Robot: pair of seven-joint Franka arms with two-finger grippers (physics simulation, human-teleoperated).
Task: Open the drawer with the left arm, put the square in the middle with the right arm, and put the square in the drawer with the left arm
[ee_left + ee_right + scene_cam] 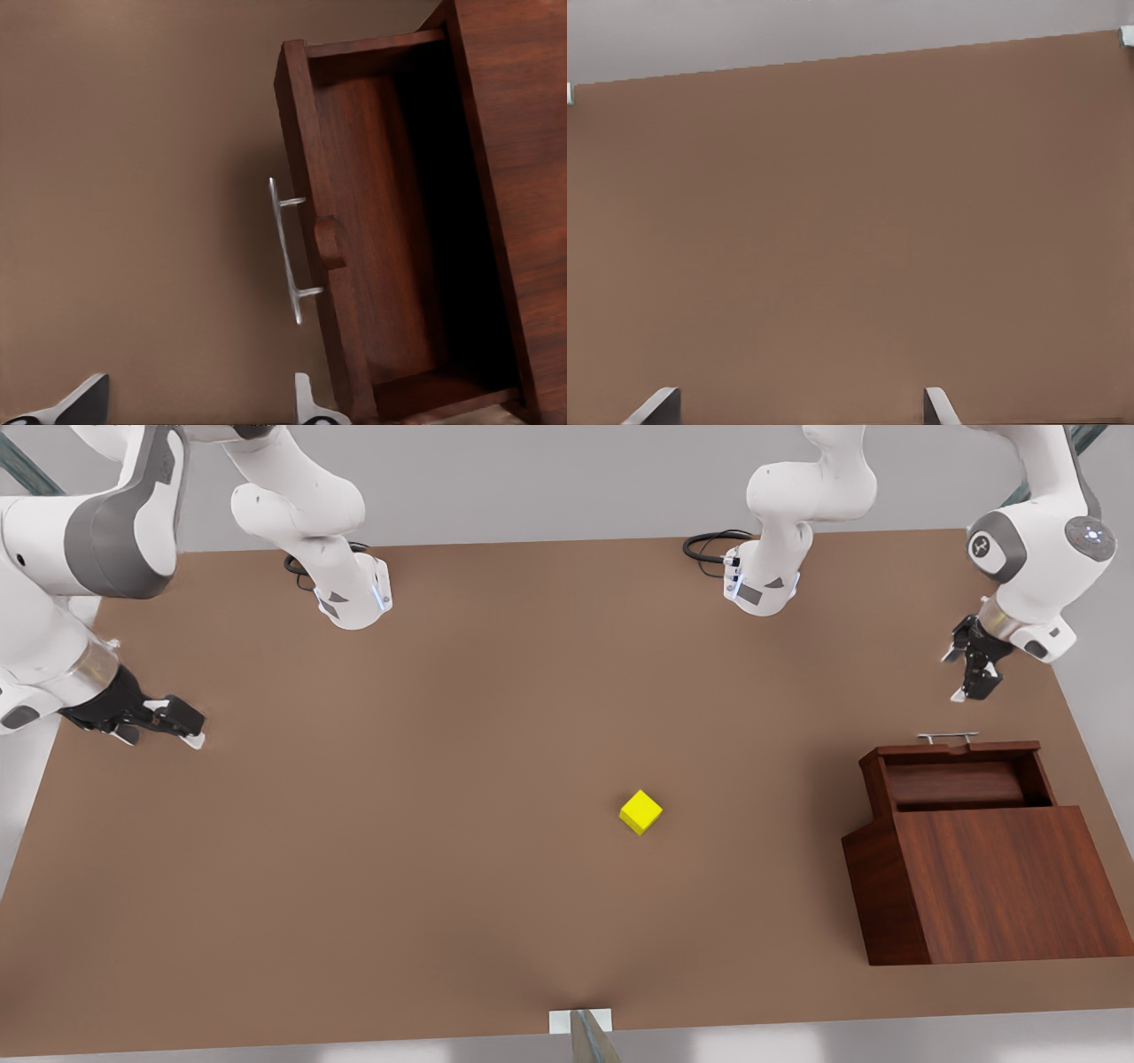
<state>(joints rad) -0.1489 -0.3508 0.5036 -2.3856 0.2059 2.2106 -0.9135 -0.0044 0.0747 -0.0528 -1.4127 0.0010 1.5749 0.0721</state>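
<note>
Meanwhile, the drawer (961, 779) stands pulled open at right, the left gripper (972, 664) above its handle (947, 736), fingers spread. Mid-table sits the square (640, 812); at far left the right gripper (168, 724) hovers, fingers apart.

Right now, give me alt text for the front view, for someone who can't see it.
A small bright yellow cube sits mid-table on a plain brown tabletop. At the front view's right, a dark reddish-brown wooden cabinet's drawer is pulled open, the open left gripper hovering behind it; the open right gripper waits far left.
</note>
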